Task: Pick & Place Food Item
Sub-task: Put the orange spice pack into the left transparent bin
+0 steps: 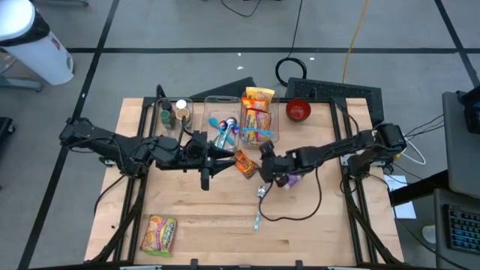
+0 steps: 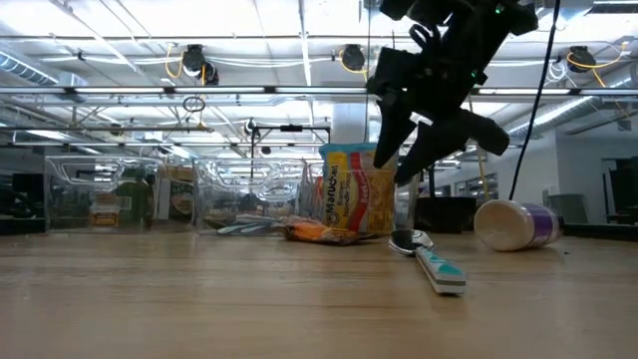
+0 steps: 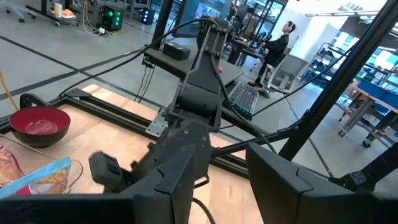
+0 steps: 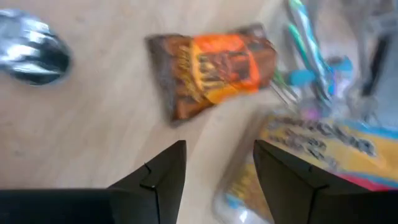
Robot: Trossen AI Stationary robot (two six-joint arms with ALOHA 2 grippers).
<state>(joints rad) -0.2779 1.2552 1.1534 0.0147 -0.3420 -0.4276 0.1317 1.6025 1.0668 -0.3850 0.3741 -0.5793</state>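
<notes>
An orange and brown snack packet (image 1: pixel 245 163) (image 4: pixel 214 68) lies flat on the wooden table (image 1: pixel 315 225), just in front of the clear bins. My right gripper (image 1: pixel 265 171) (image 4: pixel 217 152) hangs open above the table, slanting down. It is just to the right of the packet, with nothing between its fingers; the low view shows it (image 2: pixel 397 165) clear of the tabletop. My left gripper (image 1: pixel 223 157) (image 3: pixel 227 165) waits level and open to the left of the packet, holding nothing.
A spoon with a teal handle (image 1: pixel 259 204) (image 2: pixel 434 261) and a tipped jar with a purple label (image 1: pixel 292 178) (image 2: pixel 513 224) lie near my right gripper. Clear bins (image 1: pixel 225 120) hold jars, utensils and snack bags at the back. A red bowl (image 1: pixel 298 110) and a green-yellow snack bag (image 1: pixel 160 234) are farther off.
</notes>
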